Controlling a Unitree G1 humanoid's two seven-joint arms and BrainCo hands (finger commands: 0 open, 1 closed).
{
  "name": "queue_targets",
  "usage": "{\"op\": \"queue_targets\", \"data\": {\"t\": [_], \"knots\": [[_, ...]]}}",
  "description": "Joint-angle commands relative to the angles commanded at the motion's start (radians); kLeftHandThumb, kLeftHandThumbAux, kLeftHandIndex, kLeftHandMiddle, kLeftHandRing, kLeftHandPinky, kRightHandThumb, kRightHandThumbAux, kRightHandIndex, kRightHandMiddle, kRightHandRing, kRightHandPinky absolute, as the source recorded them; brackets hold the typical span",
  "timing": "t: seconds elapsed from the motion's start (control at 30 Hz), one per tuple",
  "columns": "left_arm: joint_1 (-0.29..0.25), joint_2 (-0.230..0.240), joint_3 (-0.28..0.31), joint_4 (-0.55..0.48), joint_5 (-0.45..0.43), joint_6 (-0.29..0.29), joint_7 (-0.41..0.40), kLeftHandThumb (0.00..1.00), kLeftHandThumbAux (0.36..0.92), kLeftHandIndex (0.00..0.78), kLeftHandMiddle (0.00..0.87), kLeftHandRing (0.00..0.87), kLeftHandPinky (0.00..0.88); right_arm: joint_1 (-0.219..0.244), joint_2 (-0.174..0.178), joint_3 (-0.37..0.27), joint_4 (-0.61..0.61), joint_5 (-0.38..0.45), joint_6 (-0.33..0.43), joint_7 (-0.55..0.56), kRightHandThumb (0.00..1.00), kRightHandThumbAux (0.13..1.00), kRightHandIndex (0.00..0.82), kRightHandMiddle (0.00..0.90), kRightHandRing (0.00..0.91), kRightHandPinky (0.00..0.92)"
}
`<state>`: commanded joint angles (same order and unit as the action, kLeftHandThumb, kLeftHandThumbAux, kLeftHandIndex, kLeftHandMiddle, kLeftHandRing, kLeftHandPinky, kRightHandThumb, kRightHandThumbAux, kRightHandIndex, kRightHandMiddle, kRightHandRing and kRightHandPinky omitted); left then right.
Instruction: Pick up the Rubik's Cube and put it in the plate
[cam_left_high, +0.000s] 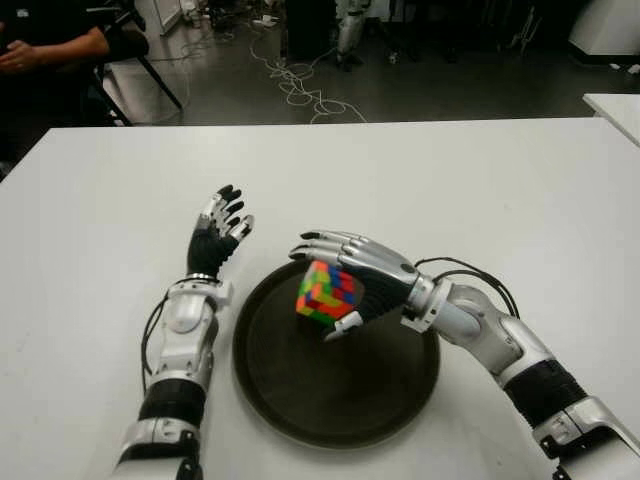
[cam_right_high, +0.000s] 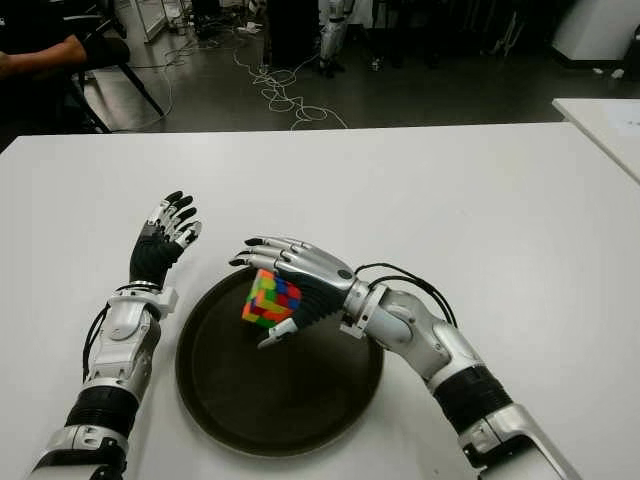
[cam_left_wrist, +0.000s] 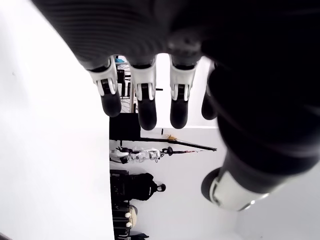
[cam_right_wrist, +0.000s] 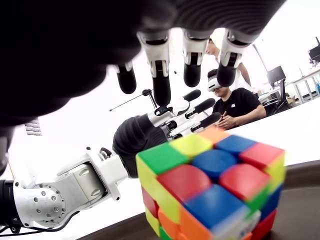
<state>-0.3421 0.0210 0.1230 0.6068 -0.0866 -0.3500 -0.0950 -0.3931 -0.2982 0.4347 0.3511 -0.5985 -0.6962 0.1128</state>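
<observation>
the right hand (cam_left_high: 345, 275) is cupping the multicoloured rubik's cube (cam_left_high: 326, 290) over the round dark plate (cam_left_high: 300, 395). the left hand (cam_left_high: 220, 232) is idling open-fingered beside the plate's left on the white bench (cam_left_high: 480, 190).

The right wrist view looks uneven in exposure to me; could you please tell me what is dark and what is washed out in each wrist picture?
Right wrist view: the right hand is a near-black silhouette against a blown-out white background, while the Rubik's Cube is well lit. Left wrist view: the left hand is likewise dark against white surroundings.

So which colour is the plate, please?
The plate is dark brown, nearly black; the left eye view shows it best.
</observation>
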Motion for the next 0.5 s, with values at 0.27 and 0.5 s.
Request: {"op": "queue_targets", "data": {"t": [0.27,0.5], "knots": [[0.003,0.001,-0.005,-0.004,0.007,-0.001,0.006,0.0,0.746,0.128,0.151,0.099,0.037,-0.003,-0.006,-0.001,0.001,-0.006,-0.003,-0.002,0.0,0.353,0.0,0.0,0.0,0.0],[0.003,-0.004,-0.003,-0.002,0.003,-0.003,0.012,0.0,0.755,0.129,0.151,0.103,0.054,-0.006,-0.019,-0.007,-0.02,0.001,0.018,0.024,0.0,0.347,0.0,0.0,0.0,0.0]]}}
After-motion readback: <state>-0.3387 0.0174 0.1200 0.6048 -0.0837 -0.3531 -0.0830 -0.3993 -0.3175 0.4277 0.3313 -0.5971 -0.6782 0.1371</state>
